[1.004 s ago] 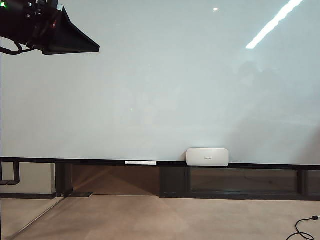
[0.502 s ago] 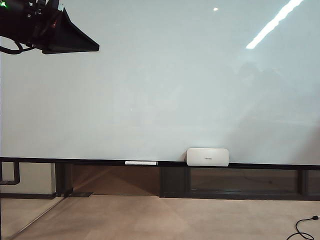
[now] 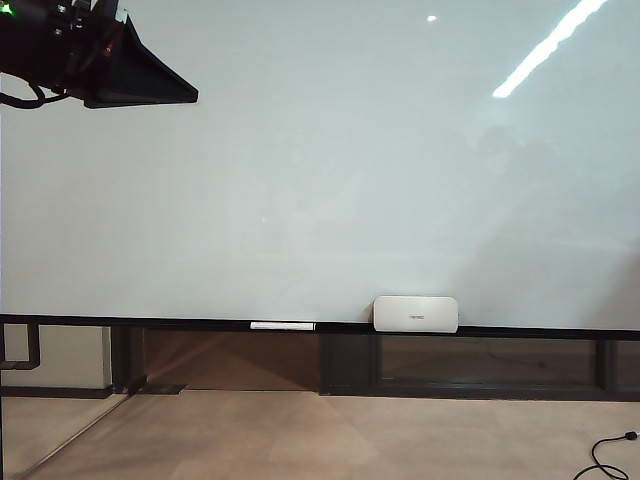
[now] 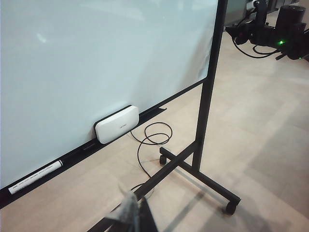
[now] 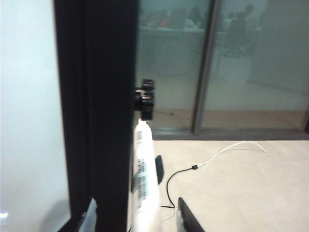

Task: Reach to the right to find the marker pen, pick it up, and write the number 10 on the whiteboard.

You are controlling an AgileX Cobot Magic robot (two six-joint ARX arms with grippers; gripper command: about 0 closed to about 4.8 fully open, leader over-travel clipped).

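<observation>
Outwardly, nothing has shifted: the whiteboard (image 3: 320,160) stays blank, and the left pincer (image 3: 140,75) hangs at its upper left corner, opening unreadable. The right pincer (image 5: 139,215) stands wide open and empty, straddling the marker pen (image 5: 144,169) beside the frame post (image 5: 96,96). Closing on the pen appears next.

The whiteboard (image 3: 330,160) is wide and bare, with lots of room in front. The left gripper (image 3: 150,80) hangs by its top corner. On the bottom rail (image 3: 520,331) sit a white box (image 3: 415,313) and a thin bar (image 3: 282,325). The right gripper (image 5: 140,222), jaws wide, is close beside the black post (image 5: 96,106) with the pen (image 5: 143,179).
</observation>
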